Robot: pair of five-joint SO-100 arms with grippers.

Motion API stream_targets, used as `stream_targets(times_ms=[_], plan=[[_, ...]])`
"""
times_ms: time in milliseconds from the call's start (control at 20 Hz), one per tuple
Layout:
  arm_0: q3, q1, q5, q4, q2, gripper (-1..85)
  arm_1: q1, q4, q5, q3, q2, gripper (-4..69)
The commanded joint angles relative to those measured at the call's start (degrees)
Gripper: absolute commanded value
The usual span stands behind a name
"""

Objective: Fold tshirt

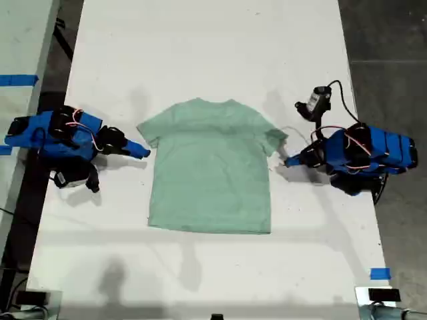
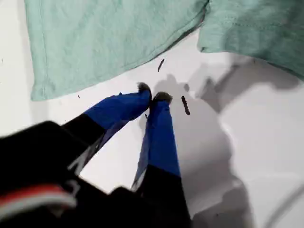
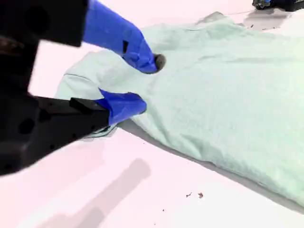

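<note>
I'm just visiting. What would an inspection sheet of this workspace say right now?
Surface: white table.
Job's things: mint-green tshirt, flat, unfolded.
Clutter: dark specks.
Grippers: my first gripper shut on nothing, near one sleeve; my second gripper open at the other sleeve.
Cables: black cable; red and white wires.
Surroundings: blue tape, dark floor.

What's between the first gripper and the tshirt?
Between my first gripper and the tshirt, only bare table with a dark speck, per the first wrist view.
</note>
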Motion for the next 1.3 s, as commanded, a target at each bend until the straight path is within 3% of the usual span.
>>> stream_targets(times_ms=[0,450,600,750,850,1250], plan=[[-0.53,0.79,-4.92,-12.3,5.89,0.1,-3.43,-0.44,44.91,-2.2,0.88,0.9],[-1.23,0.62,-5.1,-12.13,5.89,0.1,-3.34,-2.02,43.33,-2.81,0.88,0.9],[-4.31,-1.58,-4.83,-8.61,4.31,0.1,-2.46,-1.32,39.2,-6.77,0.79,0.8],[-11.69,-4.04,-3.08,-9.05,-10.46,0.1,0.0,0.18,35.33,-14.77,-8.79,0.8],[-20.65,-6.5,0.88,-7.91,-24.35,0.1,3.43,1.85,30.23,-22.59,-19.51,0.8],[-56.87,-26.28,26.37,14.15,-61.61,0.1,22.32,10.81,6.77,-49.57,-51.06,0.8]])
